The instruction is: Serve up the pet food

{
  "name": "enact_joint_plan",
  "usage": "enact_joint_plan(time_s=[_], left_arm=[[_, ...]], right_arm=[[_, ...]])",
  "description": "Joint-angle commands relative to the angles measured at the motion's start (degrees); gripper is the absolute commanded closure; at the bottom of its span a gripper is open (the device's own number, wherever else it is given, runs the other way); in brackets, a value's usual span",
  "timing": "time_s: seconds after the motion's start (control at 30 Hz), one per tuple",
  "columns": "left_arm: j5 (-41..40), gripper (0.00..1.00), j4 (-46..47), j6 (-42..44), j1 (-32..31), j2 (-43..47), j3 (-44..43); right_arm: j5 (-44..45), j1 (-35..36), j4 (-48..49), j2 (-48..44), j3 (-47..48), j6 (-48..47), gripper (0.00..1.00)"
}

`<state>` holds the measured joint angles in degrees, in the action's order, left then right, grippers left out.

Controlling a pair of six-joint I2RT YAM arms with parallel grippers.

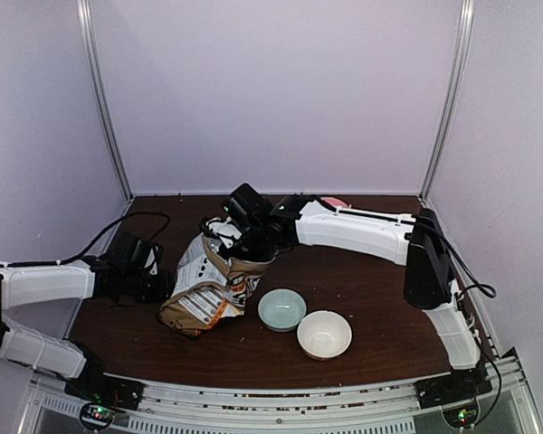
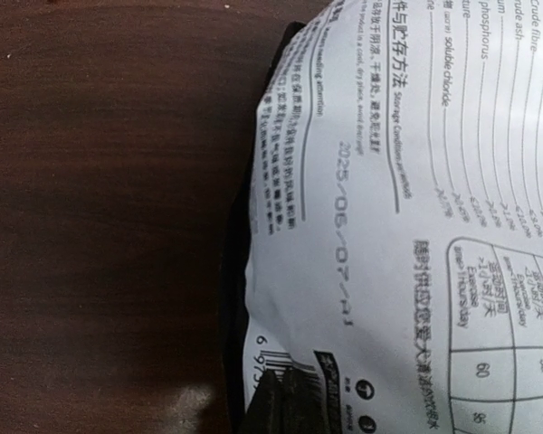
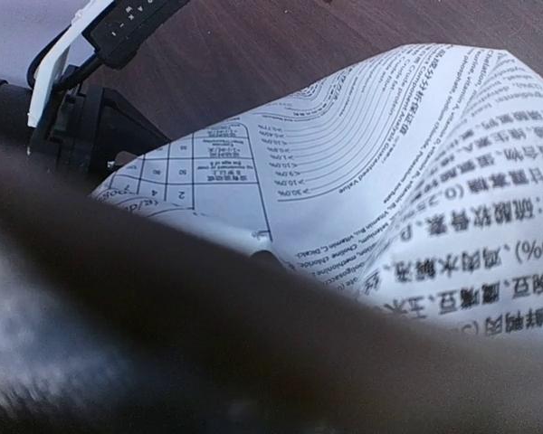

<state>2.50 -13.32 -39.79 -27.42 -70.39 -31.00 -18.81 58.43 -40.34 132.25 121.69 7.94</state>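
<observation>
The paper bag (image 1: 208,287) on the tabletop (image 1: 371,298) reads "Storage Conditions/Methods", "2025/06/07" and "phosphorus". The left gripper (image 1: 158,282) has its jaws pinched on the bag's lower edge, the right gripper (image 1: 253,246) on its top rim. The pet food is unseen, probably inside. A blue-green bowl (image 1: 281,309) and a white bowl (image 1: 324,334) beside the bag show bare insides.

Hidden from view: pet food, perhaps inside slumped printed bag (image 1: 204,294).
</observation>
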Motion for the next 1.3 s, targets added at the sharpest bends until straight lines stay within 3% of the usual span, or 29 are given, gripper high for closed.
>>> enact_joint_plan(time_s=[0.0, 0.1, 0.27, 0.47, 0.57, 0.87, 1.1, 1.27], left_arm=[[7.9, 0.99, 3.9, 1.5, -2.3, -0.6, -1.5], [4.9, 0.94, 1.2, 1.2, -2.2, 1.6, -2.3], [2.2, 0.80, -4.2, 0.9, -2.2, 4.8, -4.2], [-3.5, 0.40, -12.9, 3.7, -2.3, 11.6, -8.8], [-3.6, 0.27, -16.9, 5.3, -2.4, 14.8, -13.7], [0.4, 0.18, -20.8, 3.3, -8.5, 16.6, -30.1], [0.4, 0.13, -24.3, 3.5, -14.9, 7.0, -40.3], [0.4, 0.10, -25.7, 4.6, -19.3, -1.3, -45.7]], right_arm=[[-5.4, 2.5, 12.2, 2.0, -7.7, 3.2, 1.00], [-5.8, 2.4, 24.3, -3.1, -14.6, 5.4, 1.00], [-6.7, 2.2, 36.0, -10.3, -21.2, 7.9, 1.00], [-5.5, 1.7, 42.1, -18.9, -27.4, 9.0, 1.00], [-5.2, 1.5, 42.5, -22.8, -29.9, 8.6, 1.00], [-3.8, 1.3, 45.4, -30.9, -38.5, 7.3, 1.00], [-2.5, 1.2, 51.6, -34.8, -46.2, 7.1, 1.00], [-2.2, 1.2, 51.0, -35.7, -46.9, 6.2, 1.00]])
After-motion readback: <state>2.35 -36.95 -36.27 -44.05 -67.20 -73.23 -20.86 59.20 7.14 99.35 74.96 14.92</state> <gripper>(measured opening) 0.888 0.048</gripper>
